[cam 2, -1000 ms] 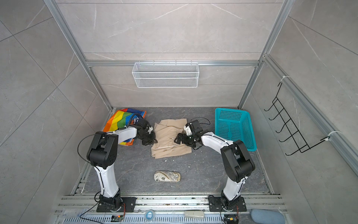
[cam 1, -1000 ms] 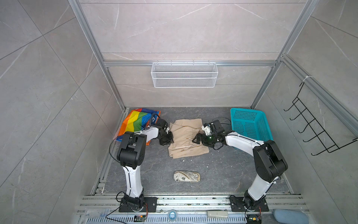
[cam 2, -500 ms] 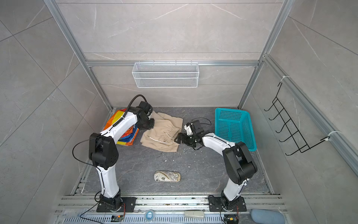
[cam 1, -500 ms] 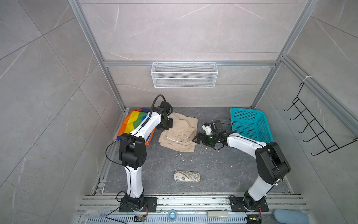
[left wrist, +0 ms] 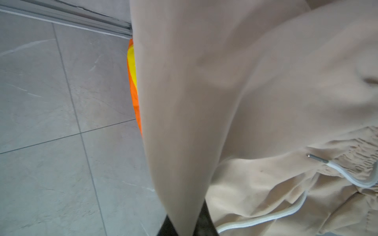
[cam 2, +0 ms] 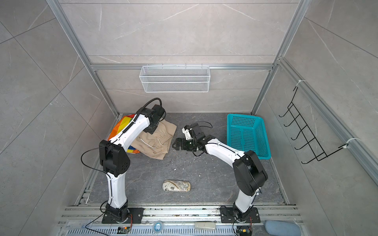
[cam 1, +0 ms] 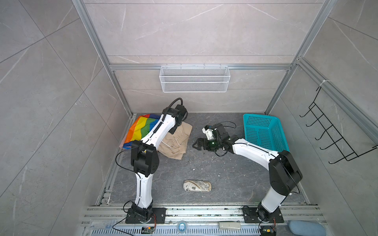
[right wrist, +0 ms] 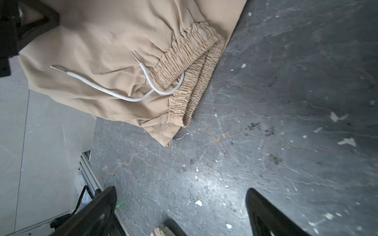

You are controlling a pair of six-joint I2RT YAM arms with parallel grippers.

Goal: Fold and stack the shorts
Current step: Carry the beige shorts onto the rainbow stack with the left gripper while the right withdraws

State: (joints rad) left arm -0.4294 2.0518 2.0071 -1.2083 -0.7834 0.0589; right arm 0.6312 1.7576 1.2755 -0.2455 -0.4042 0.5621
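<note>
The beige shorts [cam 1: 176, 144] [cam 2: 156, 146] lie crumpled at the back left, one edge lifted. Their gathered waist and white drawstring [right wrist: 126, 96] face up. My left gripper [cam 1: 173, 130] [cam 2: 152, 130] [left wrist: 185, 224] is shut on a fold of this beige cloth [left wrist: 184, 122], which is pinched between the dark fingers. The rainbow-striped shorts [cam 1: 143, 126] [cam 2: 119, 127] [left wrist: 133, 81] lie just left of them, partly under the beige cloth and my left arm. My right gripper [cam 1: 194, 144] [cam 2: 174, 145] [right wrist: 181, 194] stands open over bare floor, right of the beige shorts and apart from them.
A teal basket [cam 1: 263, 130] [cam 2: 245, 132] stands at the back right. A patterned pouch [cam 1: 197, 186] [cam 2: 176, 186] lies near the front middle. A white wire basket [cam 1: 194, 78] hangs on the back wall. A black hook rack [cam 1: 331, 134] is on the right wall.
My left arm rose and swung back and left, pulling the beige shorts toward the rainbow-striped shorts. The cloth has left the right gripper, which stayed open and nearly in place.
</note>
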